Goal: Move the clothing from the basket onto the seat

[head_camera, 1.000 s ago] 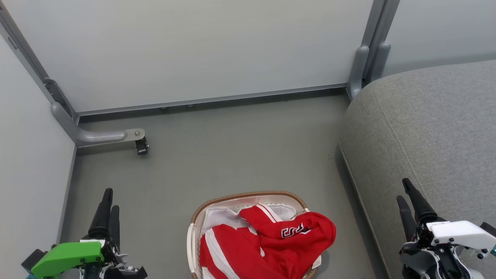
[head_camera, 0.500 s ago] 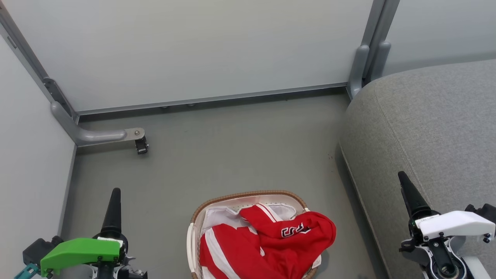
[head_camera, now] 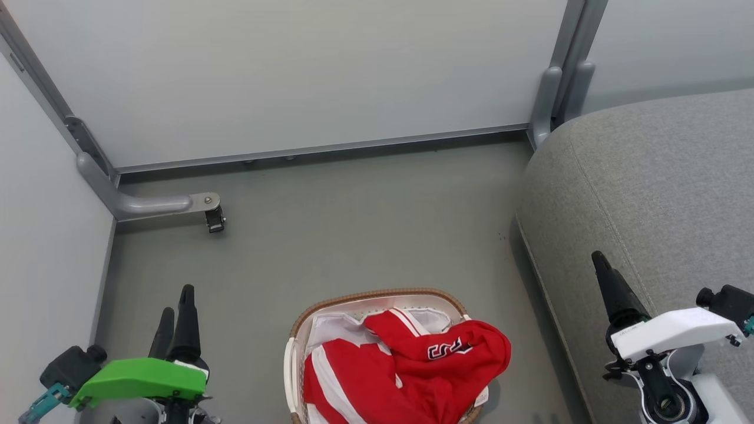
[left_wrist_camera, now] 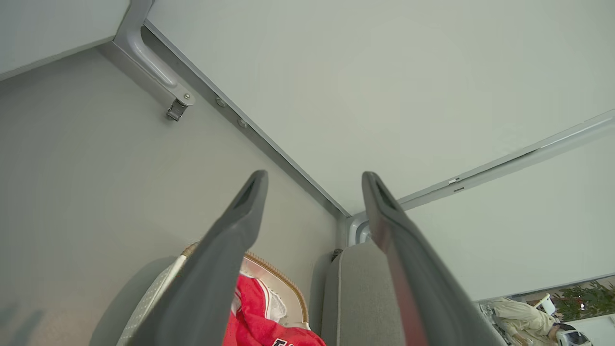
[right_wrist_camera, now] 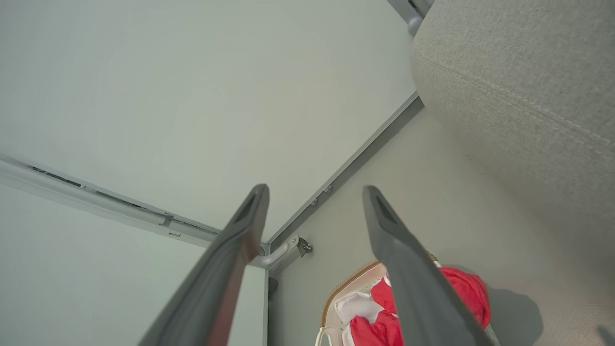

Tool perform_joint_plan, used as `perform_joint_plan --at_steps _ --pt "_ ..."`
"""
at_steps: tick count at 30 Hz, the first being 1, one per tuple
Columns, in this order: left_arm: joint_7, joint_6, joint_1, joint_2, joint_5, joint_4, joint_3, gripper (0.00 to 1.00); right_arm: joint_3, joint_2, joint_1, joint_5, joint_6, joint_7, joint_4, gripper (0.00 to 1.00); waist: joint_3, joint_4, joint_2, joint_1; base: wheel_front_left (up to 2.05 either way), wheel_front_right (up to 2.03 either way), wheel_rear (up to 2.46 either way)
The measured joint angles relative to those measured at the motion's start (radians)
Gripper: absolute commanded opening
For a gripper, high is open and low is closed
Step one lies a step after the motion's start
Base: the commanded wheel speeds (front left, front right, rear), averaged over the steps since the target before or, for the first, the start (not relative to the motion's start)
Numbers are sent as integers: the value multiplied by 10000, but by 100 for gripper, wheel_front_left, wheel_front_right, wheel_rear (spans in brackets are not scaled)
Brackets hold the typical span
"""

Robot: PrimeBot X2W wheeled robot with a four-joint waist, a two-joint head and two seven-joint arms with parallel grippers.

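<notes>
**Both grippers empty, jersey waiting between them**

Closest to me, the left gripper (head_camera: 177,301) hangs over bare floor (head_camera: 353,224) at the lower left. Its wrist view shows the two fingers spread wide with nothing between them. On the other side, the right gripper (head_camera: 601,262) sits above the front edge of the seat (head_camera: 648,194), fingers pointing away from me. Its own wrist view also shows them well apart and empty.

Between the two arms, low in the head view, is the basket (head_camera: 377,294), cut off by the bottom edge, so I can't tell how far it runs. The clothing (head_camera: 406,371) is in it, red with white stripes and lettering. It's heaped across the basket from lower left to upper right, and the lettered fold bulges out over the right-hand rim. That bulge points toward the seat, which stands just beside the basket on my right with a strip of floor between them.

Here's what matters: the garment lies inward and below both grippers. I judge the right arm slightly nearer that overhanging fold, and it's already on the seat side, so the carry looks short.

Beyond that, open floor runs to a pale wall panel (head_camera: 294,76), with a small castor bracket (head_camera: 215,219) at the left.
</notes>
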Motion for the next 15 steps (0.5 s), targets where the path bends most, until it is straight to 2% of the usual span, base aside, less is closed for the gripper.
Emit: perform_joint_plan --at_steps 15 --pt "-510 213 0 182 2592 -4 -610 100 775 -391 -181 -2117 0 -527 44 100 35 4 0 0 0 0 0"
